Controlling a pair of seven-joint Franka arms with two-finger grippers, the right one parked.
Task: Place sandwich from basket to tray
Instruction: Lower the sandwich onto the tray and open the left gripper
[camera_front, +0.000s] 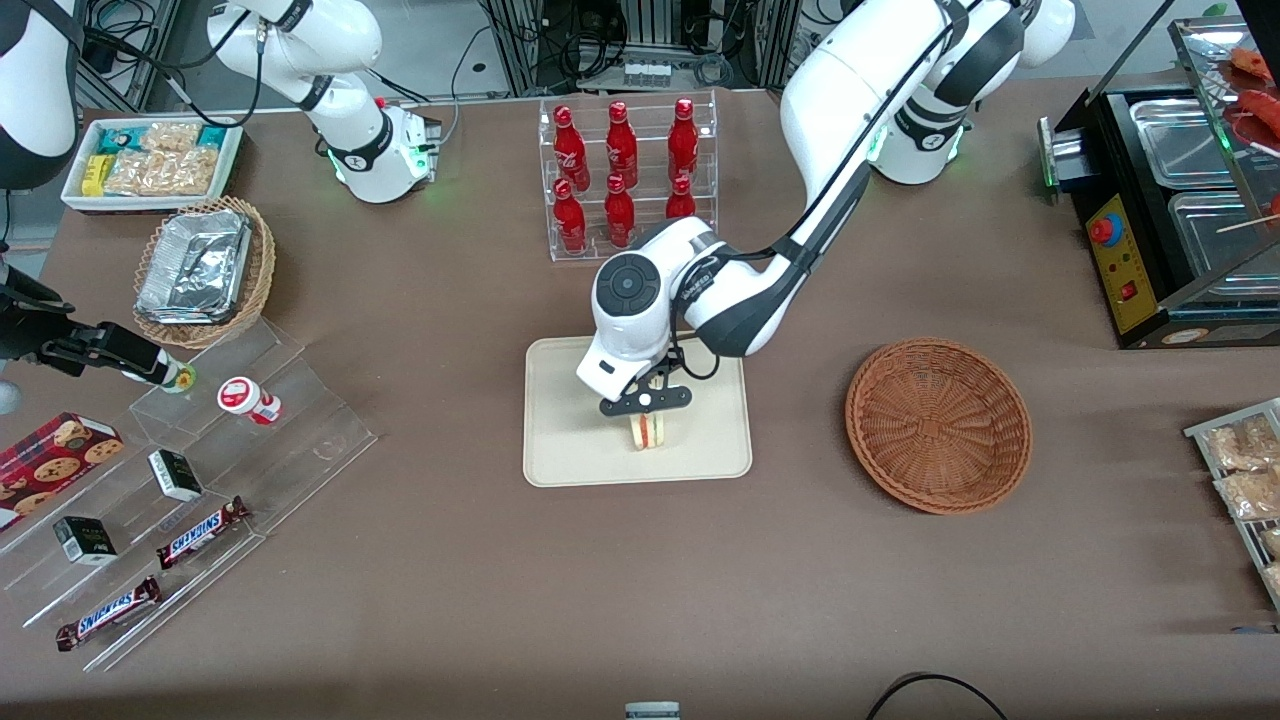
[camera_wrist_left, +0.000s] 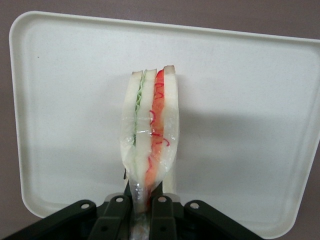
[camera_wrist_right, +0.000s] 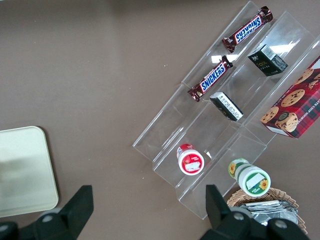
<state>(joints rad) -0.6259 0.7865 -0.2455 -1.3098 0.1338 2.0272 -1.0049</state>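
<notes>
— While the gripper (camera_front: 646, 403) is hanging over the tray (camera_front: 560, 450), what is it holding?
— Its fingers (camera_wrist_left: 161, 206) are pinching the sandwich (camera_wrist_left: 150, 145) tight by one end; the wedge is standing upright, near the tray's middle.
— And the basket (camera_front: 938, 424)?
— Sitting apart, toward the working arm's end, nothing in it.

The brown tabletop (camera_front: 450, 560) carries the tray (camera_front: 570, 440), basket (camera_front: 938, 425), bottle rack (camera_front: 628, 180) and clear stepped stand (camera_front: 200, 500), while the tool (camera_front: 646, 402) hangs over the tray
</notes>
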